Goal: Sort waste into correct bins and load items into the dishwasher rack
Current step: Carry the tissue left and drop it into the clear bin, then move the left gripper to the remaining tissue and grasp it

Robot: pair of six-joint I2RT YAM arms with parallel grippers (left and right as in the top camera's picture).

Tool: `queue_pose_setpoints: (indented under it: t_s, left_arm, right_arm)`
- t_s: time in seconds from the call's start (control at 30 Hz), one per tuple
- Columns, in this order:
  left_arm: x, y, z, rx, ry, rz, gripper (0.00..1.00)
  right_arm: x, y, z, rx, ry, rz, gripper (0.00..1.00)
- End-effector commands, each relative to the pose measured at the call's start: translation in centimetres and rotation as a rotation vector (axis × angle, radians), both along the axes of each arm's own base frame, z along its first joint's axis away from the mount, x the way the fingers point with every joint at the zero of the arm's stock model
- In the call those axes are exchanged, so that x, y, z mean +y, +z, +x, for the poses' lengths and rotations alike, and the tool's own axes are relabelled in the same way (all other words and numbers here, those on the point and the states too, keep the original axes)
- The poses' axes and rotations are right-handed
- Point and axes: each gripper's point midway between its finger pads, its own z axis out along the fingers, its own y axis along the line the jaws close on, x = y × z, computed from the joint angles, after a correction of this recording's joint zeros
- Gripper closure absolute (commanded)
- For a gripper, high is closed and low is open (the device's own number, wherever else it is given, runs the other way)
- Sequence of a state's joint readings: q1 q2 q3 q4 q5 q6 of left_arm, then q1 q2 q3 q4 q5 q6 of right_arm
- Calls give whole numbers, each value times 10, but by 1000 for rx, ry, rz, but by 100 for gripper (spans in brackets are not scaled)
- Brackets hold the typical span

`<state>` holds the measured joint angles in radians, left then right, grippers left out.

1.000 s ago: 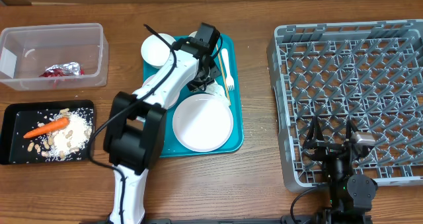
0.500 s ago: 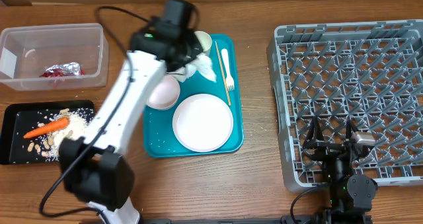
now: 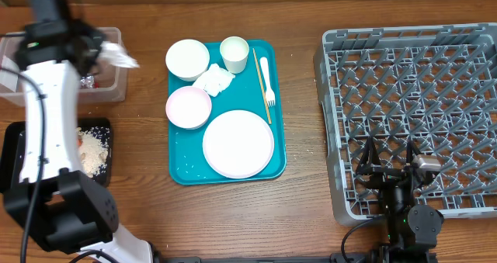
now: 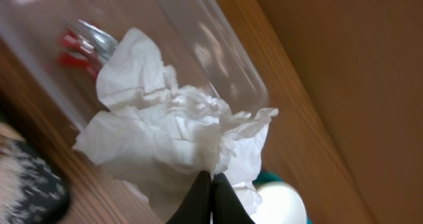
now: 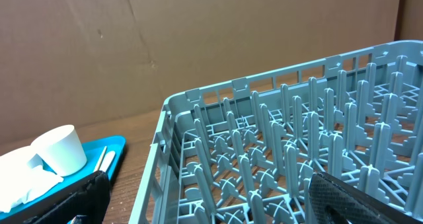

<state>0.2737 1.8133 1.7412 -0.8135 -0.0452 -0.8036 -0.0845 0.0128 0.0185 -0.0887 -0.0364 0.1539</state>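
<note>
Crumpled white tissue (image 4: pixel 173 128) pinched at one edge by the left jaws, which are closed almost flat on the paper; most of the wad hangs free beyond the tips. From overhead the tissue sits at the right-hand wall of the clear tub (image 3: pixel 115 91), seemingly partly over the rim and partly outside it; the wrist view does not settle whether it clears the wall. A red-and-silver wrapper (image 4: pixel 80 42) lies inside the tub, so this is judged the bin for dry waste and the proper place for paper. To do the step well, the wad should be carried further toward the middle of the tub and lowered below the rim before the jaws part. So light and springy a thing may cling to a tip or drift over the wall onto the tabletop (image 3: pixel 140 100). On the robot's side of the tub, the black tray (image 3: pixel 9 133) holds pale crumbs (image 3: pixel 95 150); the tissue should not fall there. Well to the right of the tub, a teal tray (image 3: pixel 182 168) bears a second tissue (image 3: pixel 215 80), a plate (image 3: pixel 238 143), a white bowl (image 3: pixel 187 59), a second bowl (image 3: pixel 189 107), a cup (image 3: pixel 234 53) and a thin stick (image 3: pixel 257 65). Farthest from the tub stands the grey rack (image 3: pixel 404 35); the right jaws, spread wide and empty, rest at its near edge.
</note>
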Motion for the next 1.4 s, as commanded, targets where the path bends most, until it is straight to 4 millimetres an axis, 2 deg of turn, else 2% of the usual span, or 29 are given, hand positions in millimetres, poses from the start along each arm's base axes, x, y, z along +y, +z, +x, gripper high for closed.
queue_pose_setpoints:
  t_s: [0.0, 0.07, 0.1, 0.17, 0.2, 0.23, 0.27, 0.3, 0.33, 0.43, 0.57, 0.73, 0.8, 0.9, 1.0, 1.1, 1.17, 1.3, 1.33, 1.37]
  left_arm:
    - [52, -11, -12, 22, 103, 29, 96]
    - [75, -16, -18, 28, 153, 37, 95]
    - [85, -20, -22, 36, 175, 38, 90]
    - [99, -30, -25, 51, 202, 34, 72]
    - [105, -36, -26, 60, 210, 35, 61]
    - [111, -42, -25, 70, 208, 38, 45]
    - [115, -48, -24, 80, 202, 44, 24]
    - [117, -55, -22, 92, 180, 53, 10]
    - [118, -59, -21, 102, 152, 63, 0]
    - [112, -65, -15, 112, 63, 67, 0]
    - [94, -46, -6, 49, 1, 38, 0]
    - [47, -1, 0, -60, -129, -21, 0]
    - [14, 15, 1, -93, -215, -68, 0]
    - [-39, 24, 0, -95, -337, -139, 0]
    - [-91, 14, -4, -28, -435, -171, 0]
    - [-139, -8, -6, 64, -530, -151, 0]
    - [-173, -21, -4, 95, -659, -112, 0]
    - [-219, -52, -5, 181, -770, -66, 1]
    - [-237, -71, -6, 226, -804, -47, 6]
    - [-243, -77, -7, 242, -818, -36, 10]
  right_arm:
    - [-2, -1, 0, -5, -8, 2, 0]
    - [-2, -1, 0, -5, -8, 2, 0]
    - [-2, -1, 0, -5, -8, 2, 0]
    - [-2, -1, 0, -5, -8, 2, 0]
    - [-2, -1, 0, -5, -8, 2, 0]
    - [-2, -2, 0, -5, -8, 2, 0]
    - [-2, -1, 0, -5, -8, 2, 0]
    - [-2, -1, 0, -5, -8, 2, 0]
    - [-2, -1, 0, -5, -8, 2, 0]
    - [-2, -1, 0, -5, -8, 2, 0]
    - [-2, -1, 0, -5, -8, 2, 0]
    - [-2, -1, 0, -5, -8, 2, 0]
    - [-2, -1, 0, -5, -8, 2, 0]
    - [-2, -1, 0, -5, -8, 2, 0]
    - [-2, -1, 0, -5, -8, 2, 0]
    - [-2, -1, 0, -5, -8, 2, 0]
    - [-2, -1, 0, -5, -8, 2, 0]
    - [-2, -1, 0, -5, -8, 2, 0]
    - [-2, -1, 0, -5, -8, 2, 0]
    - [-2, -2, 0, -5, -8, 2, 0]
